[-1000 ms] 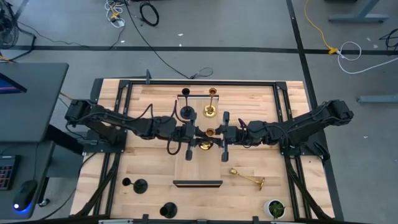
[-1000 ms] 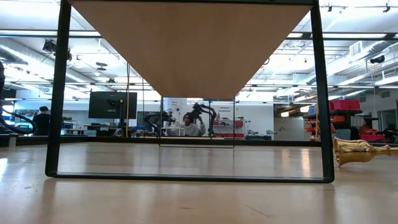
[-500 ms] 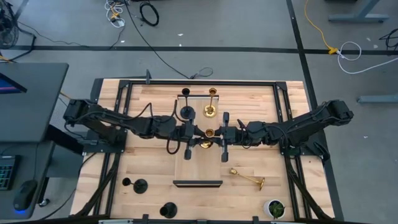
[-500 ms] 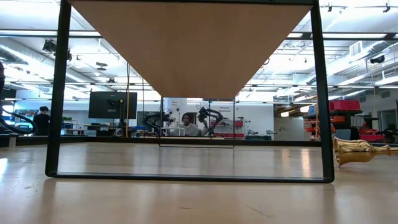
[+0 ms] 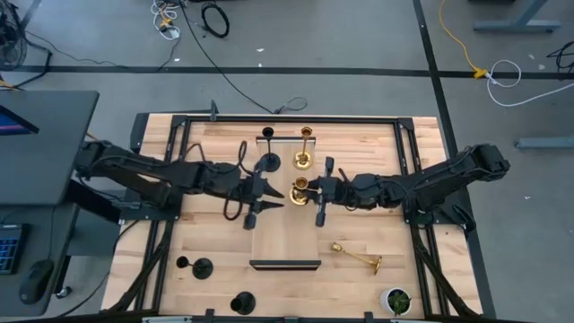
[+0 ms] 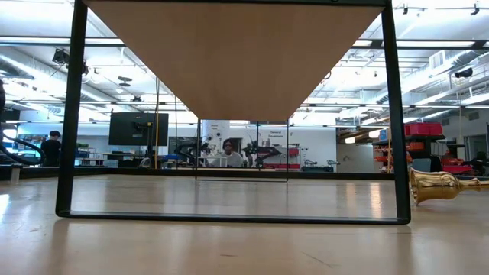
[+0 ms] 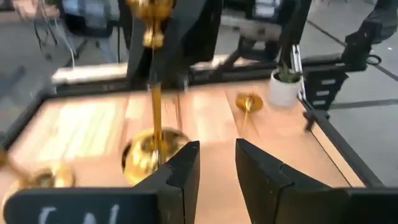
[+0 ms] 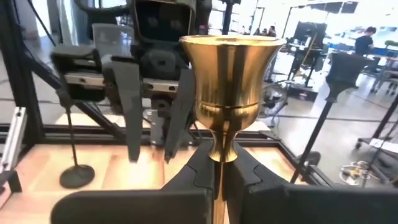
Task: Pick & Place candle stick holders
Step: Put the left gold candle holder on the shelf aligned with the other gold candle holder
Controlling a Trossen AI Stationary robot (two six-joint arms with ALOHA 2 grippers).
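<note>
Handover entry, counter [image 5: 359, 148] centre: the left gripper [image 5: 269, 199] is parting its fingers [image 7: 179, 171] and backing off toward the counter's left edge, so the gold candle stick holder [image 5: 300, 188] is now passing wholly to the right arm. The right gripper [image 5: 316, 190] is clamping tight on the holder's thin stem — cup above the fingers [image 8: 245, 168], left gripper just beside it, no longer touching.

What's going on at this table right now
The right tool is shut on the stem of a gold candlestick, held upright above the raised board at mid-table. The left tool has let go and backed away, fingers apart. Another gold one lies tipped over on the table; black ones wait near the front edge.
</note>
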